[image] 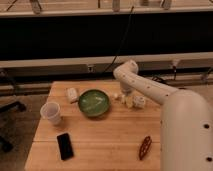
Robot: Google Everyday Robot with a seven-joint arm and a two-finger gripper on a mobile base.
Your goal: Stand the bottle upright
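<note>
Bottle (132, 101): on the wooden surface (110, 145), just right of the green bowl (94, 104); seemingly lying on its side, not upright.
Gripper (125, 96): down at the bottle's left end, touching or very nearly so; open or closed, holding anything or not, impossible to tell.
Done: judged as approach only, with the gripper at the bottle.
Left: likely a firm hold, tipping onto the base, release.
Farther out: whitish block (73, 94) and white cup (51, 113) left of the bowl, well apart from the bottle.
</note>
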